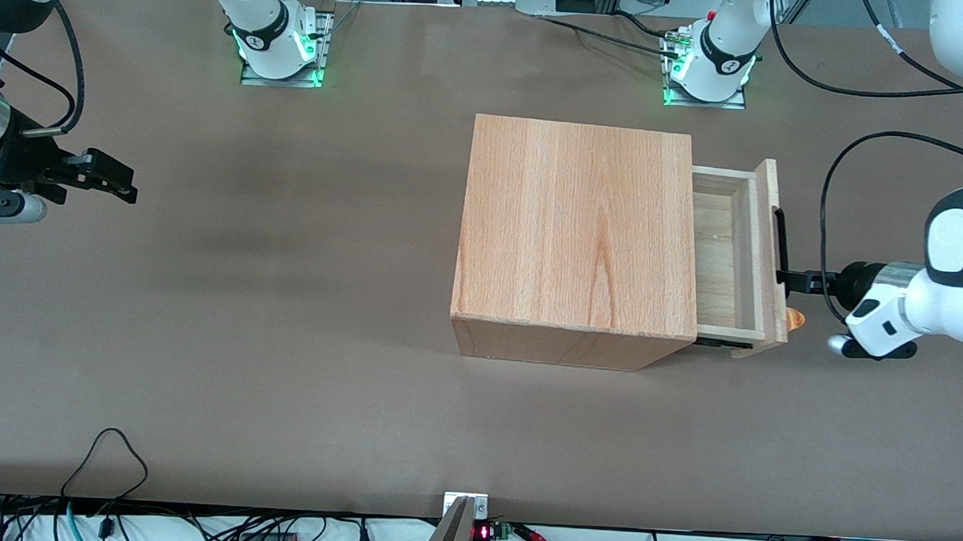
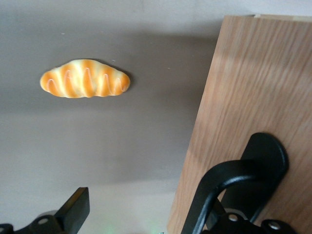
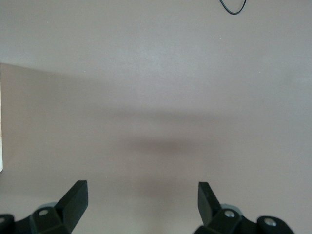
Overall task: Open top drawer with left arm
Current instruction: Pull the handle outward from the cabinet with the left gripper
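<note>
A: Landmark is the big pale-wood cabinet box (image 1: 575, 234) mid-table. Nearest the front camera at its working-arm end: an orange-striped croissant-shaped bread toy (image 2: 85, 78) on the brown table (image 1: 286, 360), just beside the drawer front's near corner.

B: And the drawer?

A: The shallow pale-wood top drawer with the thicker front panel (image 1: 764, 256) sticks partway out of the cabinet toward the working arm's end. The tray inside looks bare. The slim black bar handle (image 1: 780, 245) is on the panel face.

B: Gripper?

A: The white left arm (image 1: 942, 278) reaches steeply down, with its black two-finger gripper (image 1: 793, 280) at the handle. In the wrist view the fingers are spread: one finger (image 2: 73, 209) hangs free over the table, the other sits at the handle. I see no pinch. It looks hooked rather than clamped.

B: Risks?

A: I'd call three.
- Hook slip: with the fingers spread, any pull off the slide axis could let the bar ride off the fingertip.
- Cabinet drag: I can't see anything pinning the box, so a binding slide could tow the whole cabinet along.
- The bread toy: it sits close to the panel's near corner, so a skewed pull or arm sweep could knock it.

B: Farther out?

A: Only the arm bases (image 1: 709, 66) at the table edge farthest from the camera. They are well apart from the cabinet.
</note>
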